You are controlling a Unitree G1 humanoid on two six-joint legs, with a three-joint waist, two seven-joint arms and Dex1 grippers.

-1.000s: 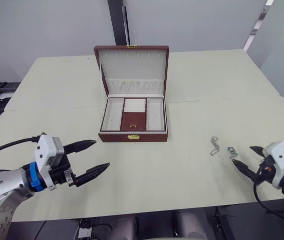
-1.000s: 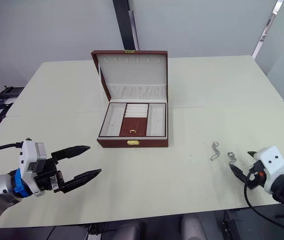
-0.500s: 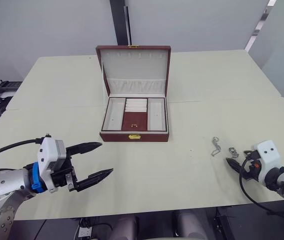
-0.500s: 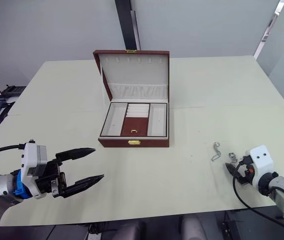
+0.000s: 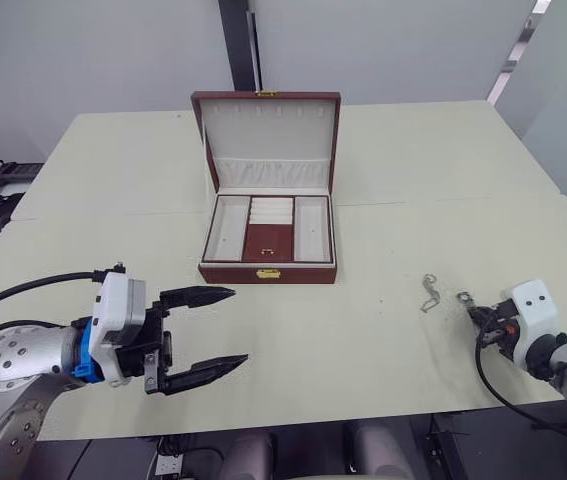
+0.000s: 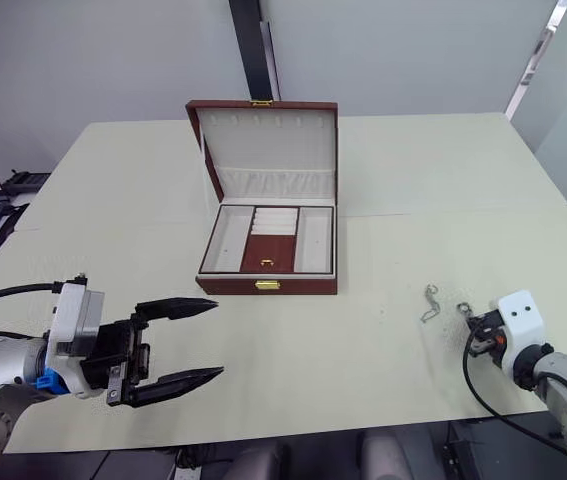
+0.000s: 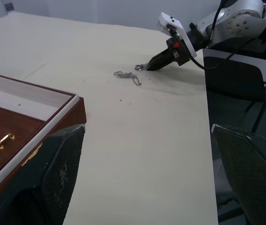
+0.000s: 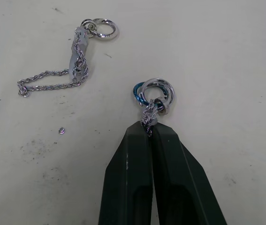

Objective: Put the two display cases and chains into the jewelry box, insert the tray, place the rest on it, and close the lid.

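You are pinching the ringed piece with the right end effector; be lifting straight, avoiding the neighbouring chain.

Even, bright overhead light; faint shadows, no glare, sharp focus.

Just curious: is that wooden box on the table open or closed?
Open. The jewelry box has its lid standing upright, showing the cream compartments.
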